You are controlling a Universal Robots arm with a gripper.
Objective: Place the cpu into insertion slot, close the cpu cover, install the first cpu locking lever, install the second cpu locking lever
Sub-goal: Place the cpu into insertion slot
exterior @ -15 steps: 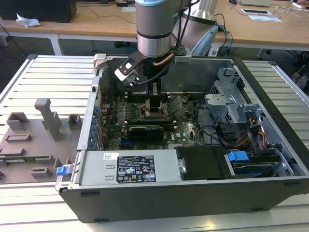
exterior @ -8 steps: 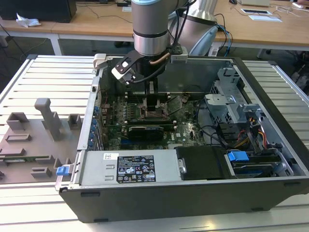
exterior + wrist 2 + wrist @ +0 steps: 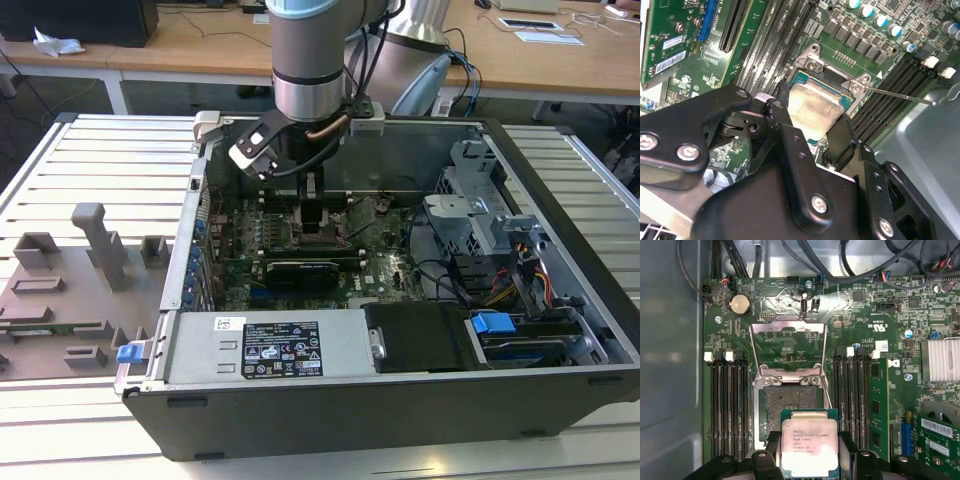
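- At the exterior view's left, we see a grey fixture plate (image 3: 60, 300) on the slatted table (image 3: 100, 140), just beside the open computer case (image 3: 400, 410).
- In that view's upper middle, the gripper (image 3: 314, 215) reaches down into the case over the motherboard (image 3: 385, 270).
- In the first wrist view, its fingers (image 3: 847, 450) are clamped on the cpu (image 3: 809, 442), which partly overlaps the open socket (image 3: 790, 402); we cannot tell whether they touch.
- The cpu cover (image 3: 787, 328) stands open beyond the socket.
- At the exterior view's right sits a grey drive cage (image 3: 480, 215).

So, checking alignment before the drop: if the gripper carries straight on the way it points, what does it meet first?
Probably the open square socket on the green motherboard: the gripper holds the flat silver-topped square cpu over it, though depth is unclear.
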